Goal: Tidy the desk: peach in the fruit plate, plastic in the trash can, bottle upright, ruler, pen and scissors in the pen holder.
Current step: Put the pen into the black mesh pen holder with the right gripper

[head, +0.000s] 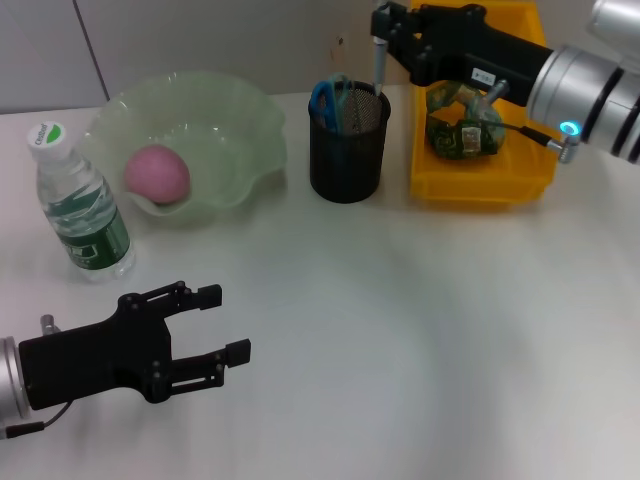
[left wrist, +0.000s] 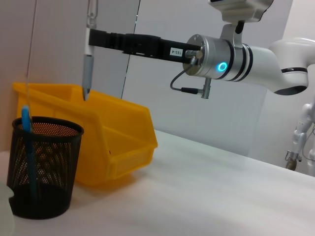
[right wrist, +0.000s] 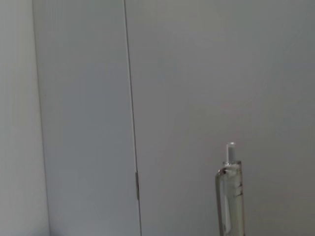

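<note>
My right gripper (head: 383, 28) is shut on a grey pen (head: 379, 62), which hangs upright with its tip just above the black mesh pen holder (head: 348, 150). The left wrist view shows this same gripper (left wrist: 97, 38), the pen (left wrist: 87, 66) and the holder (left wrist: 43, 169). Blue scissors (head: 326, 100) stand in the holder. The pink peach (head: 156, 172) lies in the green fruit plate (head: 235, 120). The bottle (head: 80, 205) stands upright at the left. Crumpled plastic (head: 462, 128) lies in the yellow bin (head: 480, 185). I cannot make out the ruler. My left gripper (head: 218, 325) rests open near the front left.
The yellow bin (left wrist: 115, 140) stands just to the right of the pen holder. In the right wrist view only the pen's top (right wrist: 230, 196) shows against a grey wall.
</note>
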Controlling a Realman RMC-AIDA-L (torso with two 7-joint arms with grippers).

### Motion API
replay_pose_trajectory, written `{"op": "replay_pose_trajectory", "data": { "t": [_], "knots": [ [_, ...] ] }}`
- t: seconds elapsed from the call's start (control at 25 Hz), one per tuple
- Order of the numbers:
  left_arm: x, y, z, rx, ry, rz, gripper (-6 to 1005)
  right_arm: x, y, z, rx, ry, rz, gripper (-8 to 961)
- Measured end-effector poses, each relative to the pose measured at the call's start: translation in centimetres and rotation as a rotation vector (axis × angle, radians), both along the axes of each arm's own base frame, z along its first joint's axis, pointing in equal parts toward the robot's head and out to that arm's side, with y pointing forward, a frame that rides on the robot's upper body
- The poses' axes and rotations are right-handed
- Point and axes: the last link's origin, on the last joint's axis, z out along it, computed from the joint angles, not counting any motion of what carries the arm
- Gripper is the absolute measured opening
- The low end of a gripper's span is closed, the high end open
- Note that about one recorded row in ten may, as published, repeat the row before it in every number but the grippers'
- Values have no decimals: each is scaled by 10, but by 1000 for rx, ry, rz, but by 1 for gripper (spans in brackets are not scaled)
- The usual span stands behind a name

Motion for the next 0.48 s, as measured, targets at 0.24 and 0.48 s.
{"op": "replay_pose_trajectory", "data": {
  "t": [0.24, 0.48],
  "knots": [
    [1, 0, -2, -1, -1, 2, 805, -2, 7, -13, 4, -40, -13, 118],
    [0, 1, -4, -10, -7, 30, 806, -2, 10, -23, 17, -70, -21, 118]
  ]
}}
